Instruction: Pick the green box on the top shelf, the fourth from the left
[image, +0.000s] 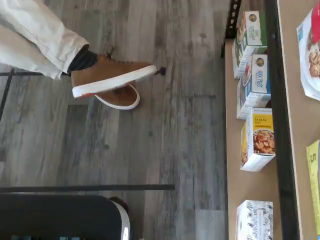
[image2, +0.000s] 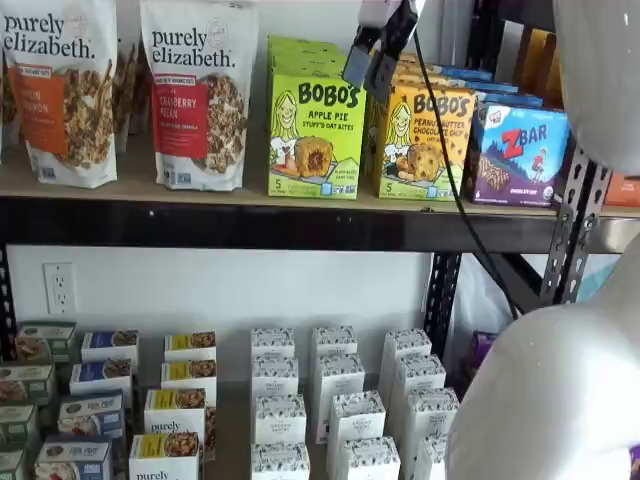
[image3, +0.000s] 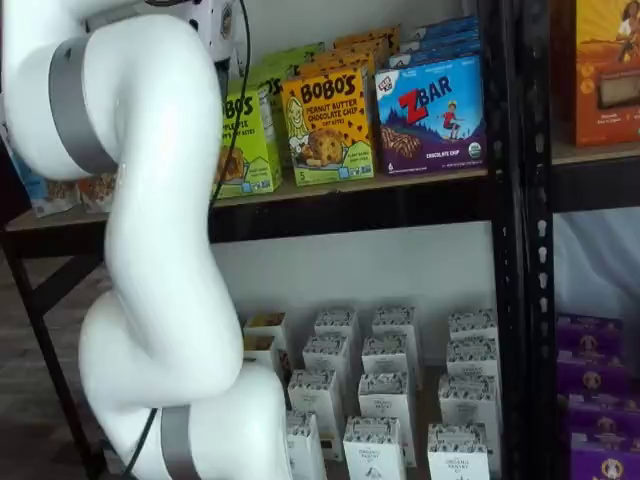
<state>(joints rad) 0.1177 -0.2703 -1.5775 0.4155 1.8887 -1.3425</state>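
Note:
The green box (image2: 315, 135) is a lime-green Bobo's Apple Pie carton. It stands upright at the front of a row of like boxes on the top shelf (image2: 250, 225), and also shows in a shelf view (image3: 245, 140), partly behind the arm. My gripper (image2: 375, 68) hangs from the view's upper edge in front of the shelf, over the seam between the green box and the yellow-orange Bobo's box (image2: 425, 140). Its fingers overlap and show no plain gap, and nothing is in them. In the wrist view only a lime-green sliver (image: 313, 185) shows.
Purely Elizabeth bags (image2: 200, 95) stand left of the green box and a blue ZBar box (image2: 518, 150) right of the yellow one. The white arm (image3: 150, 250) fills the foreground. The lower shelf holds small cartons (image2: 335, 400). The wrist view shows the floor and a person's brown shoe (image: 112, 75).

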